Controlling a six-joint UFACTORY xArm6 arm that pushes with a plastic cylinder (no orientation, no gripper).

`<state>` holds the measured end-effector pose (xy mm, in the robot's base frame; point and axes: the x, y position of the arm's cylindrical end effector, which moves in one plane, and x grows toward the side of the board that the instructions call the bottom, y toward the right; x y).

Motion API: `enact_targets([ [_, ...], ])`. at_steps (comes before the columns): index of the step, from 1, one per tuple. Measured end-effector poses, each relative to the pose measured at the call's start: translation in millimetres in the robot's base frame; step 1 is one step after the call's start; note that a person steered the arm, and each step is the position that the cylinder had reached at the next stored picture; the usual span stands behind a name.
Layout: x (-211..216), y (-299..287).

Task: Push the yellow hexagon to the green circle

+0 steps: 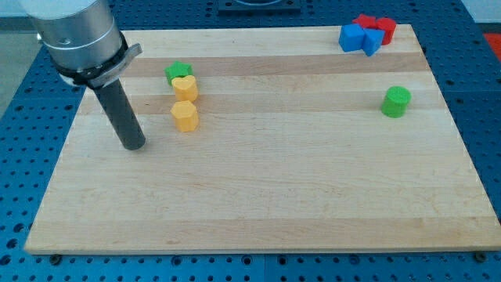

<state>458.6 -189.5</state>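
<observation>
One risk: my tip point(135, 146), a bare rod with no pincer to open, pushes the yellow hexagon point(185, 115) off-centre, missing the far green circle point(396, 102)

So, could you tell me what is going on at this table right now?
A robot arm with a straight dark rod is working on a pale wooden board scattered with small coloured blocks. My tip rests on the board to the view's left of the yellow hexagon block, apart from it. The green circle block stands far off toward the view's right. A yellow heart block and a green block sit just above the hexagon, and blue and red blocks cluster at the top right.
</observation>
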Motion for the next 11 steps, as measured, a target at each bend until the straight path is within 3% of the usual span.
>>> enact_targets([
  [2,-32,26],
  [4,-43,116],
  [8,-74,133],
  [10,-98,206],
  [11,-114,213],
])
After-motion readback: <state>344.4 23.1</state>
